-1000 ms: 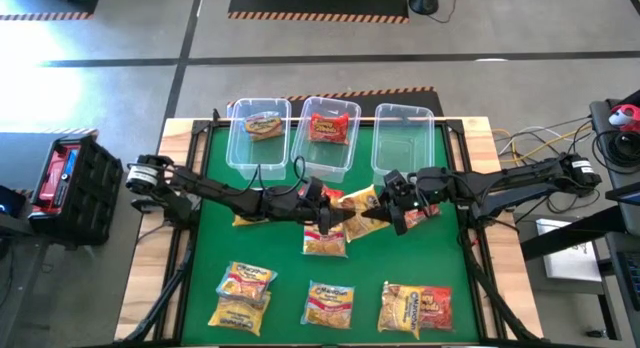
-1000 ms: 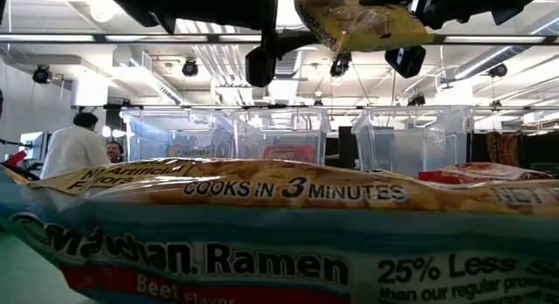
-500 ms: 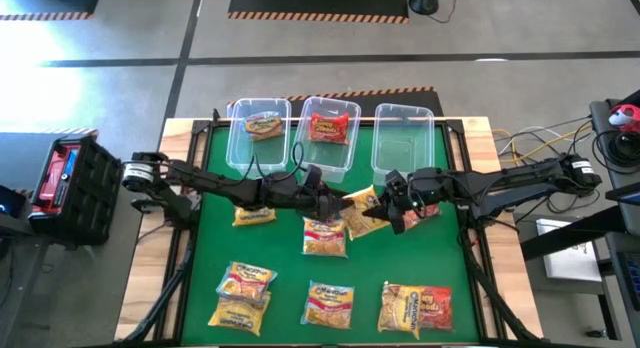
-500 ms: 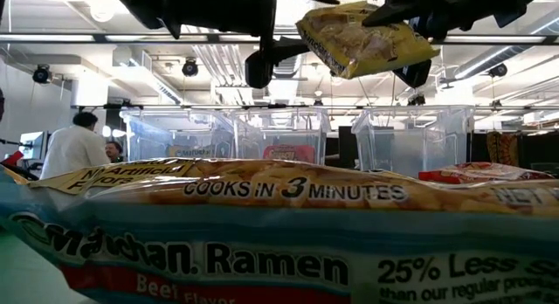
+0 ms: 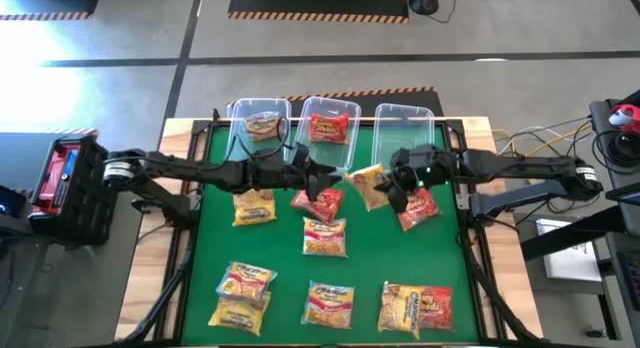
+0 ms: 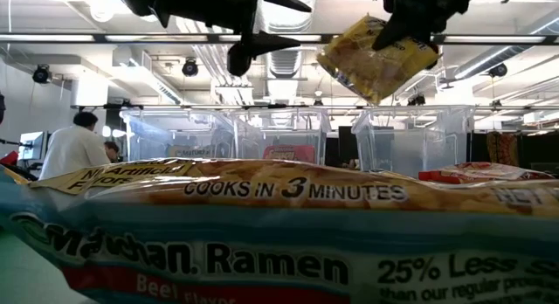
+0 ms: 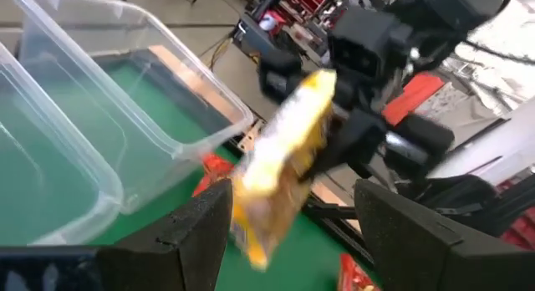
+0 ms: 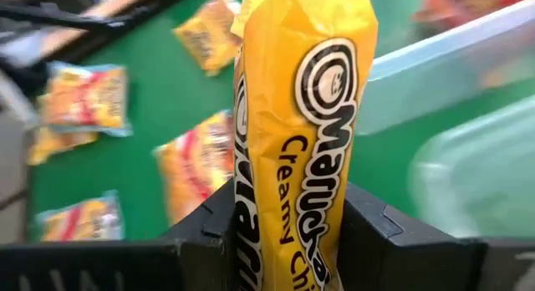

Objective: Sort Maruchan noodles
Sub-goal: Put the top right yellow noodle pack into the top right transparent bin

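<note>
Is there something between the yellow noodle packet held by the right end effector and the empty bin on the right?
Nothing visible blocks it. The right end effector holds the yellow Maruchan packet in the air beside the empty clear bin. The bin is open on top; the left end effector is on the other side.

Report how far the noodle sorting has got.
Done: one packet in the left bin, one in the middle bin. In hand: the right gripper holds a yellow packet up near the empty right bin; the left gripper is open. Left: about eight packets on the green mat.
</note>
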Controlling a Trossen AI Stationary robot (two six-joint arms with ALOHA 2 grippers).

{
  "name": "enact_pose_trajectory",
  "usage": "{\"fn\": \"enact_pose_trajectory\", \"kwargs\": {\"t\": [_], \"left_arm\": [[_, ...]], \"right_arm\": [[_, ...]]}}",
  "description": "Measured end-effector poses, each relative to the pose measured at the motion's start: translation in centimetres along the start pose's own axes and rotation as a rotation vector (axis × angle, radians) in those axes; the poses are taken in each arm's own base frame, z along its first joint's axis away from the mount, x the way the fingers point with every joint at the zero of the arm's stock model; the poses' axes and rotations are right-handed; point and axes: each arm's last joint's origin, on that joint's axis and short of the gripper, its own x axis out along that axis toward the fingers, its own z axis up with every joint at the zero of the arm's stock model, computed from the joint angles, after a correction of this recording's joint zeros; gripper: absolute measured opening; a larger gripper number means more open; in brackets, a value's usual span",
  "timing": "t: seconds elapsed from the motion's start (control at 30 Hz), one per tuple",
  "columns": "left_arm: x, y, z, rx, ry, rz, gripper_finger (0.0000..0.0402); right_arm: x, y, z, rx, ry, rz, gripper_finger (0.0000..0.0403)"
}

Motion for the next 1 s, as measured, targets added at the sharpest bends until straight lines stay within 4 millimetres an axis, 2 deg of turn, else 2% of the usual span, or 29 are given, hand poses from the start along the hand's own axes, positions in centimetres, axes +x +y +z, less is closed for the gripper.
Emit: {"fn": "enact_pose_trajectory", "kwargs": {"t": [0.27,0.47,0.6,0.8,1.0], "left_arm": [[-0.7,0.6,1.0,0.04,-0.005,0.038,0.0233],[-0.7,1.8,2.2,0.023,-0.038,0.074,0.0233],[-0.7,3.0,3.2,0.008,-0.072,0.11,0.0233],[-1.0,4.7,4.6,-0.022,-0.119,0.154,0.0233],[-1.2,5.9,5.8,-0.028,-0.164,0.182,0.0233]], "right_arm": [[-4.0,-1.0,2.8,-0.114,0.009,-0.282,0.0123],[-5.3,-2.8,3.7,-0.188,0.024,-0.446,0.0123],[-4.8,-5.0,3.8,-0.236,0.082,-0.53,0.0123],[-3.0,-9.8,3.4,-0.284,0.26,-0.652,0.0123],[-1.1,-14.1,3.9,-0.285,0.339,-0.588,0.0123]]}}
